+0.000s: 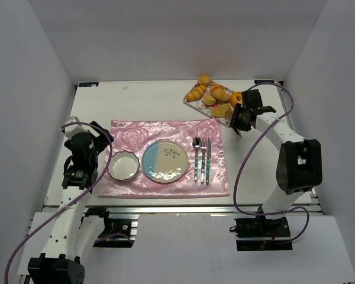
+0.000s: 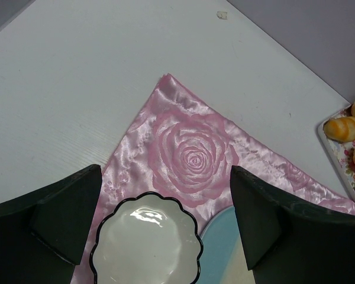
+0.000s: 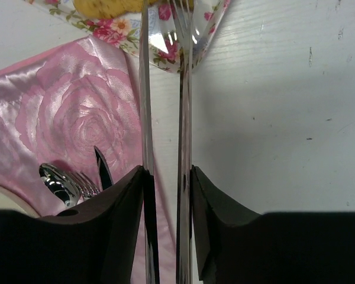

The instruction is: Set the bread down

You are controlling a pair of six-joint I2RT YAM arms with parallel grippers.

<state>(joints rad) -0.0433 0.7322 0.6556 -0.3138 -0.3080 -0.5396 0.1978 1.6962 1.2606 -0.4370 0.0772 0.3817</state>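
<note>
approach step. my right gripper [image 3: 168, 173] clamps the tongs [image 3: 145, 89], blades narrowly apart, empty. bread [image 1: 221, 110] lies on the floral tray [image 3: 115, 32], just past the tips. next, i judge: advance, straddle slice, pinch.

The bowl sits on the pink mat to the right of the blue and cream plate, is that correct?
Not quite. The bowl is on the pink mat, but it sits to the left of the blue and cream plate, not the right. The top external view shows this.
</note>
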